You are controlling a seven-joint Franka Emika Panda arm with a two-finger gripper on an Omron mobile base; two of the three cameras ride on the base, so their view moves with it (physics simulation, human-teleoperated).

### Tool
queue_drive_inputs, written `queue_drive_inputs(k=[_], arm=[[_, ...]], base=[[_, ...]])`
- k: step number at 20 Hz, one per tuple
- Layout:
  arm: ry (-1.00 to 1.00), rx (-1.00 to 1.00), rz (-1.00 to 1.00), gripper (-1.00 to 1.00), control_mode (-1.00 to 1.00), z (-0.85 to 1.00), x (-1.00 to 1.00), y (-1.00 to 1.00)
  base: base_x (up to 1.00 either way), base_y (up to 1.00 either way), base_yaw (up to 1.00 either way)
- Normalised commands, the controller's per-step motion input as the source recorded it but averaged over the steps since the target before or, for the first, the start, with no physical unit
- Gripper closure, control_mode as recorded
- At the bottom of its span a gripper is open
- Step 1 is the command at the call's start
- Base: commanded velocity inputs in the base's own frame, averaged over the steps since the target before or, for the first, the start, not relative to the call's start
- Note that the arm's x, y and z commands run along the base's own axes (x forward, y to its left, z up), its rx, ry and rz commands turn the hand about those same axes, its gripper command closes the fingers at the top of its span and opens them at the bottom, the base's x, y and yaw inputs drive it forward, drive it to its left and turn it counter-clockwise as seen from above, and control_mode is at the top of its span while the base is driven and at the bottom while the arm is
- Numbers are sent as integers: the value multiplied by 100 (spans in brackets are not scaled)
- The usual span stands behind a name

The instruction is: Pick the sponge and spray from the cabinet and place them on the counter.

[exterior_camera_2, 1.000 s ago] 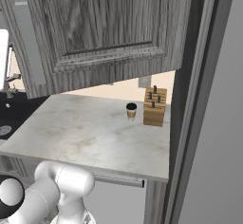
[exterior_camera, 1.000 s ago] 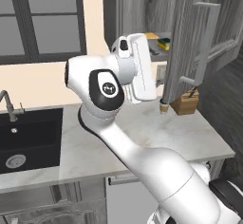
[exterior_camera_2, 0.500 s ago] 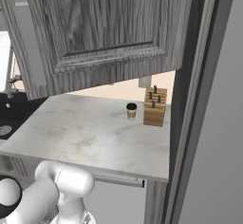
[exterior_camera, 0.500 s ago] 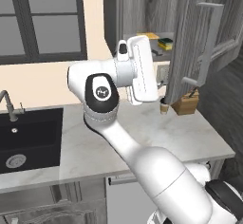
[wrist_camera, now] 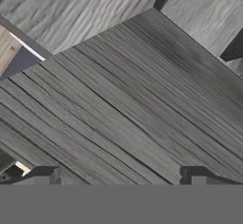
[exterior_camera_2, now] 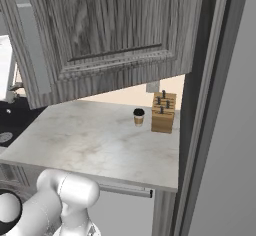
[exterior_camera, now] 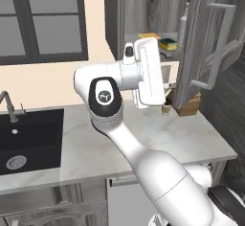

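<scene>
The small yellow sponge with a dark green top (exterior_camera: 168, 43) lies on the grey inner shelf of the dark grey wood-grain wall cabinet (exterior_camera: 143, 9), just above and beyond the hand (wrist_camera: 121, 176). The pale grey-white spray bottle (exterior_camera: 183, 26) stands upright just beside it. The hand's fingers (wrist_camera: 45, 176) are spread wide, holding nothing, close before a cabinet door. Below the hand, on the white marble-look table (exterior_camera_2: 95, 137), stand a small paper coffee cup (exterior_camera_2: 138, 117) and a wooden knife block (exterior_camera_2: 163, 112).

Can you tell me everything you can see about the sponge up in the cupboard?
The sponge is a small block, yellow underneath with a dark green layer on top. It lies flat on the grey shelf inside the open cabinet, near the shelf's right end, just left of the open door. Something flat and yellow lies on the shelf to its left. Nothing is gripping it; whether it touches anything besides the shelf is too small to tell.
</scene>
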Motion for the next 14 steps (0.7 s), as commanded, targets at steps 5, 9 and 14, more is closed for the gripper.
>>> queue_drive_inputs(k=[5, 9, 14], arm=[[0, 0, -7, -100, -100, -3, -2, -49], [0, 0, -8, -100, -100, -3, 0, -51], [0, 0, -8, -100, -100, -4, 0, -52]], base=[[0, 0, 0], [0, 0, 0], [0, 0, 0]])
